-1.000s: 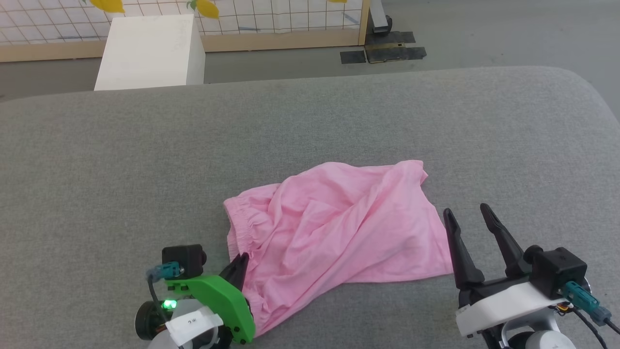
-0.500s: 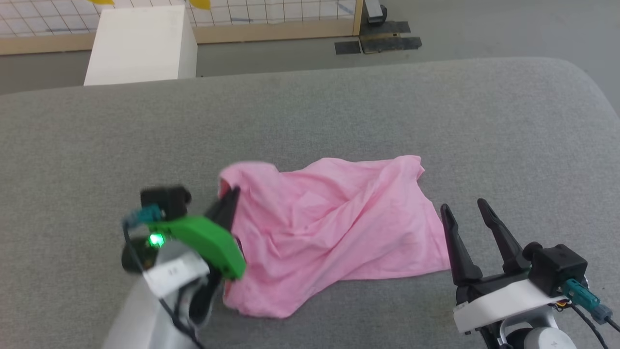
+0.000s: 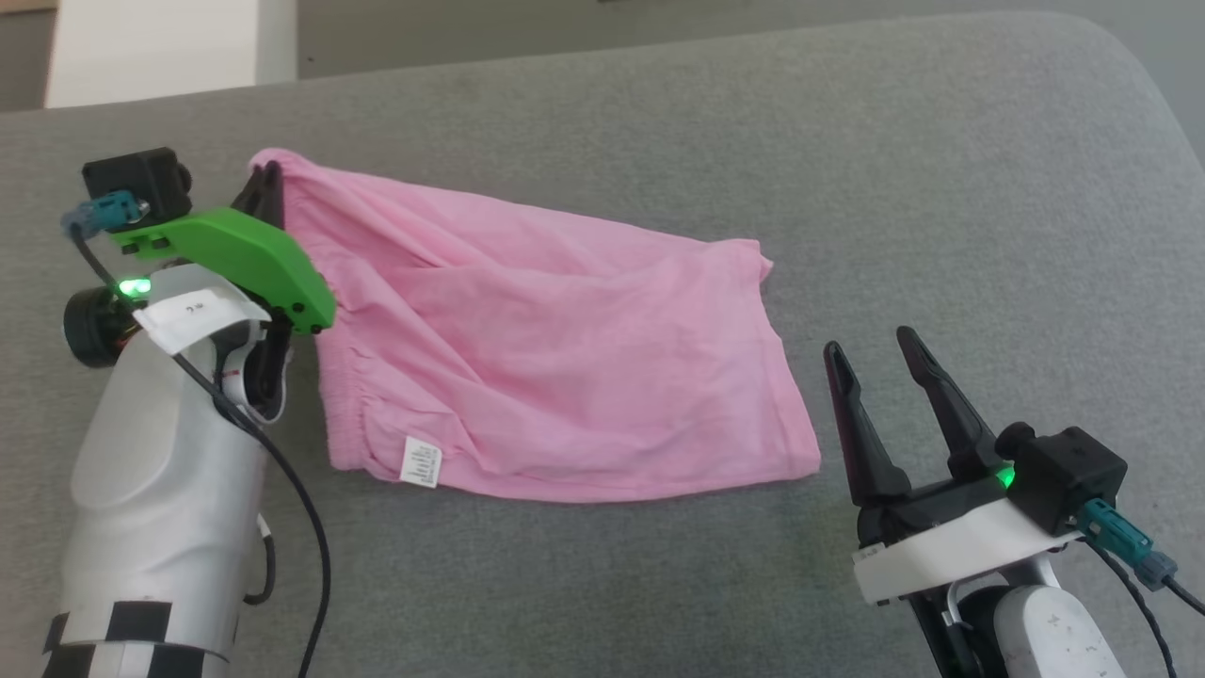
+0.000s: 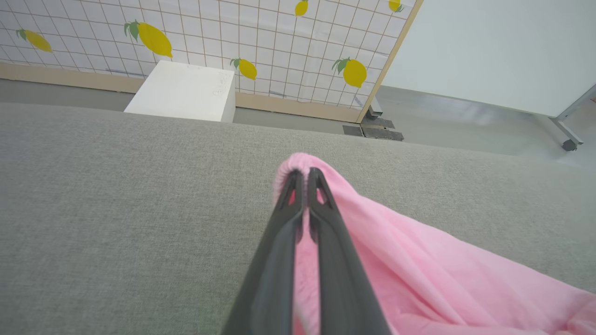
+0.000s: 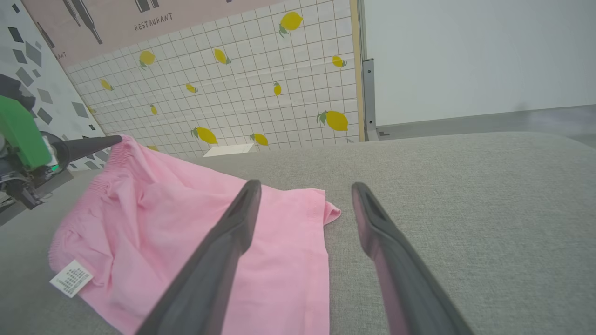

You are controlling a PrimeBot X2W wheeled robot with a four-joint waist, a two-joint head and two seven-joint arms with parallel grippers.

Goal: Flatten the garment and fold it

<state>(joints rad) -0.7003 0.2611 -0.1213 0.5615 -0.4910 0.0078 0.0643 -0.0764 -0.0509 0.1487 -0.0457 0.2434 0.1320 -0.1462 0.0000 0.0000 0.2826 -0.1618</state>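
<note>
The garment (image 3: pixel 555 358) is a pair of light pink shorts spread over the grey cushion, its gathered waistband at the left and a small white label (image 3: pixel 421 461) at the near left corner. My left gripper (image 3: pixel 268 179) is shut on the far waistband corner and holds it raised. In the left wrist view the gripper (image 4: pixel 302 173) pinches the pink waistband (image 4: pixel 298 163). My right gripper (image 3: pixel 871 348) stands open just right of the shorts' near right corner, apart from the fabric. The right wrist view has the garment (image 5: pixel 153 218) under its left finger (image 5: pixel 223 246).
The grey cushion (image 3: pixel 941 188) spreads wide on all sides. Beyond its far edge stands a white box (image 4: pixel 186 90) before a tiled lemon-print panel (image 4: pixel 260 37). A wheeled stand leg (image 4: pixel 565 139) is on the floor at the far right.
My left gripper has carried the waistband corner away from me and leftwards, pulling the shorts out flatter and turning up the white label. The head camera tilted down. The right gripper stayed open.
</note>
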